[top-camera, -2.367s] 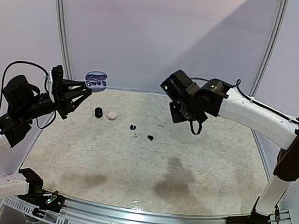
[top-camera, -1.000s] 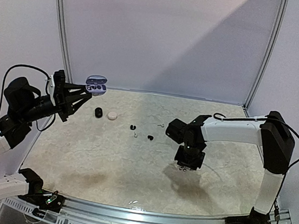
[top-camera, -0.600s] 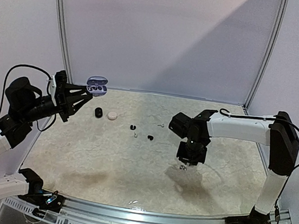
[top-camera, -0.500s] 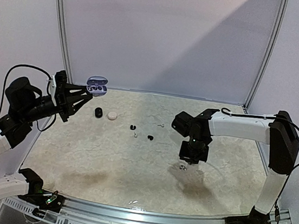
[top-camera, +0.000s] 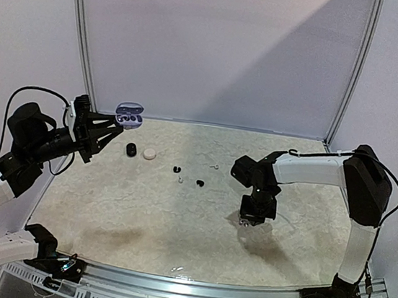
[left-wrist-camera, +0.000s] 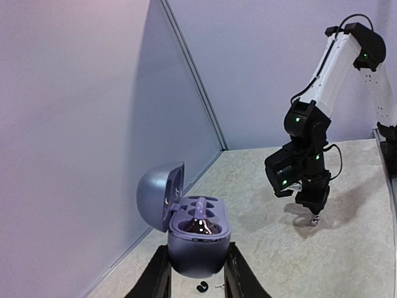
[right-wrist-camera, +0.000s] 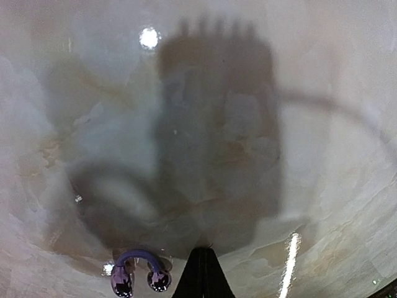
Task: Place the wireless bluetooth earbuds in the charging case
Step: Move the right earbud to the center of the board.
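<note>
From the top external view, your left gripper (top-camera: 119, 121) was raised above the table's (top-camera: 176, 219) far left corner, clamped on the open charging case (top-camera: 128, 114). Small earbuds (top-camera: 178, 170) lay scattered on the table near the far edge, beside a black round item (top-camera: 131, 149) and a white round item (top-camera: 150, 154). Your right gripper (top-camera: 254, 215) pointed down at the table right of centre, with a tiny object (top-camera: 245, 224) just below it; I could not tell whether its jaws were apart or together.

From the left wrist view, both fingers (left-wrist-camera: 156, 276) pressed the case's (left-wrist-camera: 197, 245) lower shell, the lid tipped open to the left, and something dark sat in one well.

From the right wrist view, a purple-tinted earpiece (right-wrist-camera: 139, 270) lay on the table just left of the dark fingertip (right-wrist-camera: 201, 274).
</note>
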